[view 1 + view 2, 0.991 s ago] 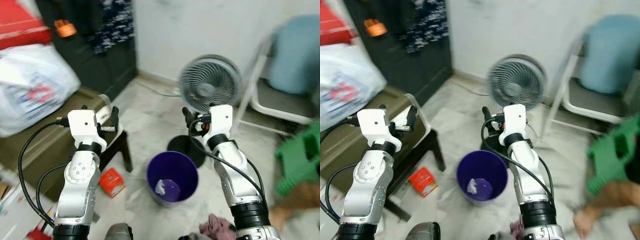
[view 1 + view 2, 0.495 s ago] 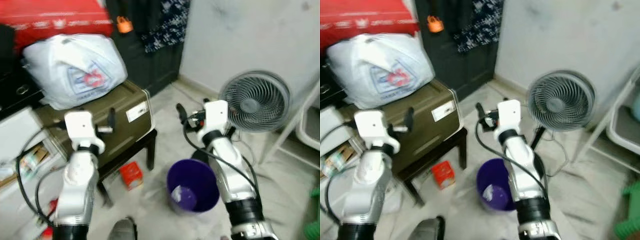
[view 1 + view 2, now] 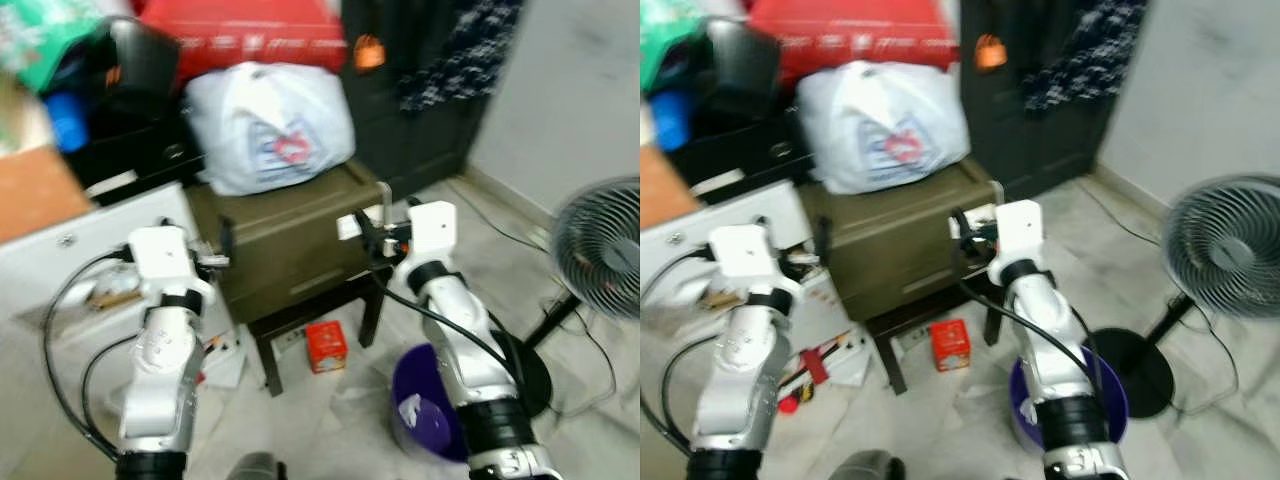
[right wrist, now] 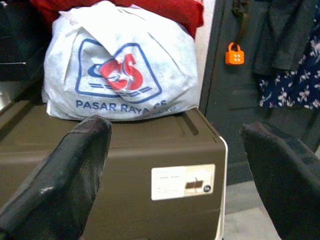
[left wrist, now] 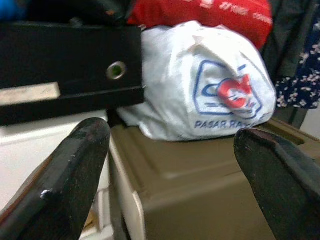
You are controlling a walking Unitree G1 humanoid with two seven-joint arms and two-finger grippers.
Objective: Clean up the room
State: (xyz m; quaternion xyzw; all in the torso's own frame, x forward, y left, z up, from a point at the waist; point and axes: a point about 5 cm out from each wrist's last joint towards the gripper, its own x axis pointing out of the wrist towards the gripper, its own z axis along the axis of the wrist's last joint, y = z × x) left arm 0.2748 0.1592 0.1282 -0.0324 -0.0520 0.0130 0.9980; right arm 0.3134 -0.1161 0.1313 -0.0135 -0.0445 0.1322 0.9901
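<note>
Two grippers raised, both empty, fingers spread wide: left gripper [image 5: 170, 175] and right gripper [image 4: 175, 175] face olive-green plastic storage box [image 3: 290, 235] on low dark stool [image 3: 310, 320]. White plastic shopping bag with red-blue logo [image 4: 120, 70] sits on box top, red flat package [image 3: 240, 35] behind it. Small red carton [image 3: 326, 346] lies on pale marble floor [image 3: 330, 420] under stool. Purple round bucket [image 3: 425, 420] near right arm, crumpled white scrap inside. Grey pedestal fan [image 3: 600, 250] stands at right.

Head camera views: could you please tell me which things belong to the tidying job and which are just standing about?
Likely for the job:
small red box on the floor
purple bin
floor clutter beside the stool

Just standing about:
olive case
white shopping bag
fan
</note>
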